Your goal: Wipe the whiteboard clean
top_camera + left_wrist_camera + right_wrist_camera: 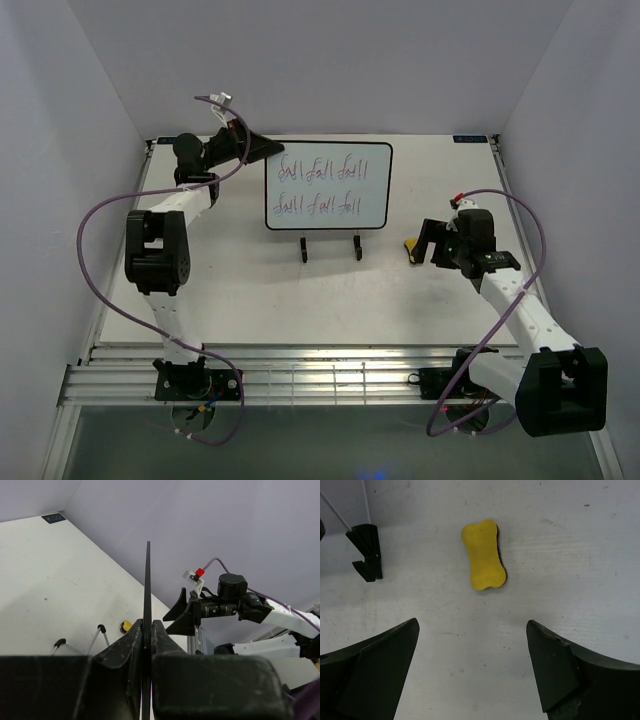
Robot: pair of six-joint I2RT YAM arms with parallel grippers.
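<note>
The left pincer (147,630) is closest to the left wrist camera. Its two black fingers are squeezed tight on the thin edge of the whiteboard (148,580). From there the board looks like a dark line going straight up between the fingers. Seen from above, this pincer has the board by its top left corner. The whiteboard stands up, leaning back a little, on a wire stand (330,245) with two black feet. It is toward the back of the white counter (300,300), about in the middle. Its face has two rows of red and green scribbles. The right pincer (472,625) is wide open and holds nothing. Its two dark fingers are far apart, with bare counter between them. Just past the fingertips lies a yellow eraser (484,555), shaped like a little bone, with a dark layer under it. It lies flat on the counter and the fingers do not touch it. From above, the eraser is just to the right of the stand and apart from it. In the right wrist view, one black foot (366,550) of the stand is off to the left of the eraser. A purple cable (100,215) loops along each arm.
</note>
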